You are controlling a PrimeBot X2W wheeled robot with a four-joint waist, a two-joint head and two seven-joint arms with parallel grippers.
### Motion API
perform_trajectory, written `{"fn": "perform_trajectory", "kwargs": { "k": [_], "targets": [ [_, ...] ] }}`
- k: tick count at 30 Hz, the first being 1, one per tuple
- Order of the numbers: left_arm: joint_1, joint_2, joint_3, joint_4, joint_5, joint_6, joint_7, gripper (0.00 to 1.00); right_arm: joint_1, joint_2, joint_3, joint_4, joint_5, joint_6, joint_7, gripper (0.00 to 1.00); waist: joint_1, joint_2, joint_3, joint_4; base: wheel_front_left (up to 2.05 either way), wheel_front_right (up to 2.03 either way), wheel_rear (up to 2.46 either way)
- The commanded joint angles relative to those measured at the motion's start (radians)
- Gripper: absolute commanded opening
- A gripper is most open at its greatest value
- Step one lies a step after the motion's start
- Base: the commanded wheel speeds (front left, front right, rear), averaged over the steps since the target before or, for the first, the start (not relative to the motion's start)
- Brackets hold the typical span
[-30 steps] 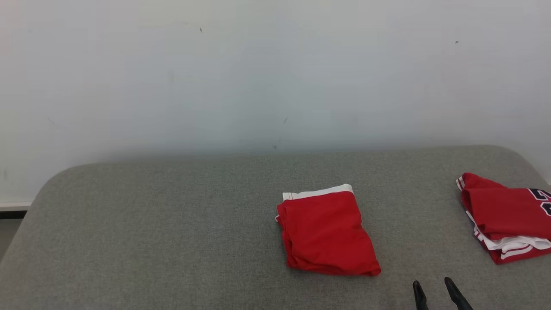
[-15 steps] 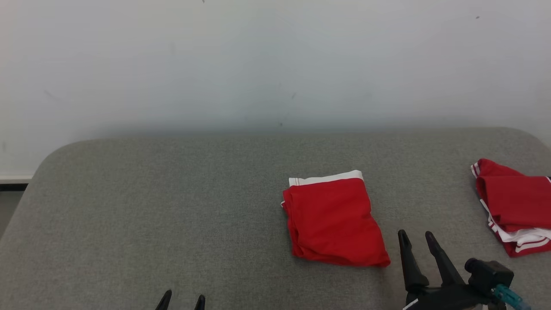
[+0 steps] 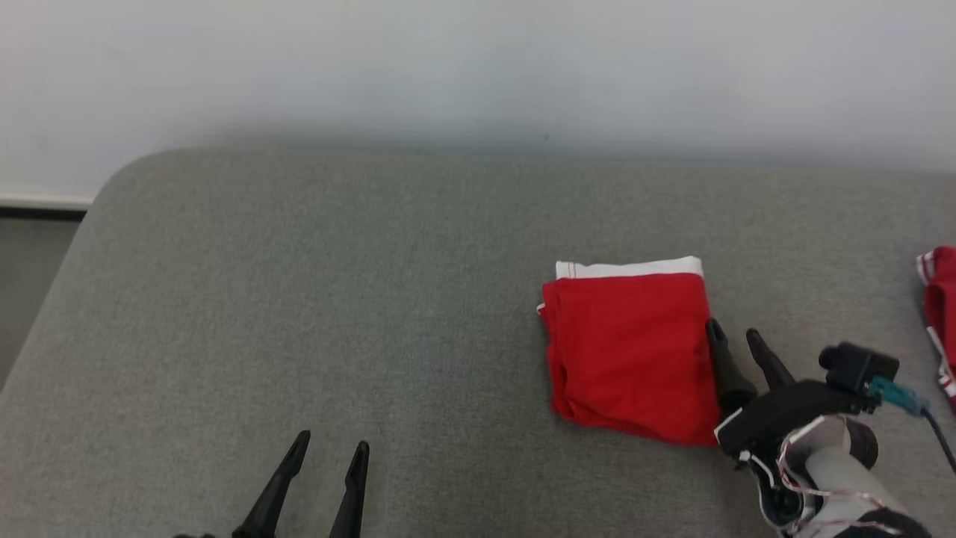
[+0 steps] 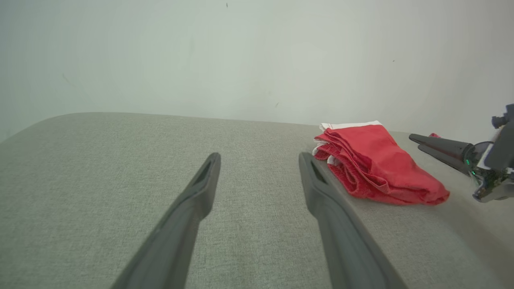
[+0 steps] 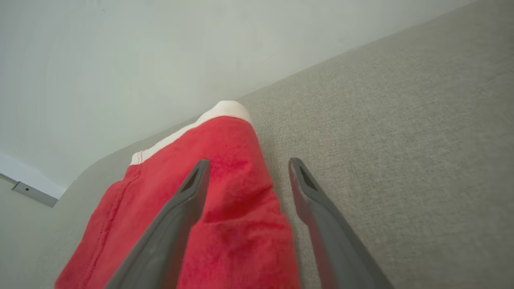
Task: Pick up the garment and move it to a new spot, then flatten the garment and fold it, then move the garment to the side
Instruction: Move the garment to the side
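Observation:
The garment (image 3: 631, 347) is a folded red cloth with a white band along its far edge, lying right of centre on the grey table (image 3: 299, 299). It also lies in the left wrist view (image 4: 377, 164) and the right wrist view (image 5: 225, 192). My right gripper (image 3: 736, 338) stands open at the garment's right edge, one finger over the cloth and the other over the table; the same gripper (image 5: 247, 168) holds nothing between its fingers. My left gripper (image 3: 332, 448) stands open over bare table at the lower left, well apart from the garment (image 4: 260, 162).
A second red garment with white stripes (image 3: 941, 299) lies at the table's right edge. A pale wall (image 3: 478, 67) stands behind the table. The table's rounded left corner (image 3: 112, 179) drops to the floor.
The head camera has tilted down, shifting the whole picture. My right gripper has come forward to the garment's right edge, and my left gripper has come further into view.

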State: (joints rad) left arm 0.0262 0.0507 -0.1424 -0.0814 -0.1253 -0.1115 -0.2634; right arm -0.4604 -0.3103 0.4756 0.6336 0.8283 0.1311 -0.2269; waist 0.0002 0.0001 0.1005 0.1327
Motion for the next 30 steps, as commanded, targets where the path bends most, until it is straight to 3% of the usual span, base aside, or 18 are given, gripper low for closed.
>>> {"fn": "perform_trajectory", "kwargs": {
  "k": [1, 8, 14, 15, 16, 23, 30],
  "targets": [
    [-0.013, 0.0, 0.0, -0.004, -0.003, 0.001, 0.0, 1.0, -0.014, -0.007, 0.011, 0.007, 0.021, -0.001, 0.008, 1.0, -0.0002, -0.0001, 0.062, 0.042, 0.0, 0.0, 0.0],
    [-0.055, 0.0, 0.0, -0.013, -0.011, -0.005, 0.0, 1.0, -0.088, -0.048, 0.125, 0.092, 0.13, -0.001, 0.075, 1.0, -0.0002, -0.0001, 0.109, 0.062, 0.0, 0.0, 0.0],
    [-0.069, 0.0, 0.002, -0.014, -0.015, -0.005, 0.0, 1.0, -0.098, -0.056, 0.197, 0.127, 0.191, -0.001, 0.052, 1.0, -0.0002, -0.0001, 0.126, 0.063, 0.0, 0.0, 0.0],
    [-0.071, 0.0, 0.0, -0.012, -0.016, -0.006, 0.0, 1.0, -0.1, -0.057, 0.209, 0.128, 0.198, 0.0, 0.045, 0.41, -0.0002, -0.0001, 0.127, 0.064, 0.0, 0.0, 0.0],
    [-0.071, 0.0, -0.002, -0.012, -0.017, -0.006, 0.0, 1.0, -0.101, -0.058, 0.221, 0.127, 0.204, 0.0, 0.037, 0.0, -0.0002, -0.0001, 0.128, 0.064, 0.0, 0.0, 0.0],
    [-0.062, 0.0, -0.003, -0.01, -0.011, -0.003, 0.0, 1.0, -0.118, -0.083, 0.283, 0.13, 0.215, -0.001, -0.015, 0.0, -0.0002, -0.0001, 0.115, 0.048, 0.0, 0.0, 0.0],
    [-0.048, 0.0, -0.002, -0.022, 0.008, -0.007, 0.0, 1.0, -0.14, -0.106, 0.294, 0.107, 0.144, -0.001, -0.037, 0.0, -0.0002, -0.0001, 0.096, -0.003, 0.0, 0.0, 0.0]
  ]
}}
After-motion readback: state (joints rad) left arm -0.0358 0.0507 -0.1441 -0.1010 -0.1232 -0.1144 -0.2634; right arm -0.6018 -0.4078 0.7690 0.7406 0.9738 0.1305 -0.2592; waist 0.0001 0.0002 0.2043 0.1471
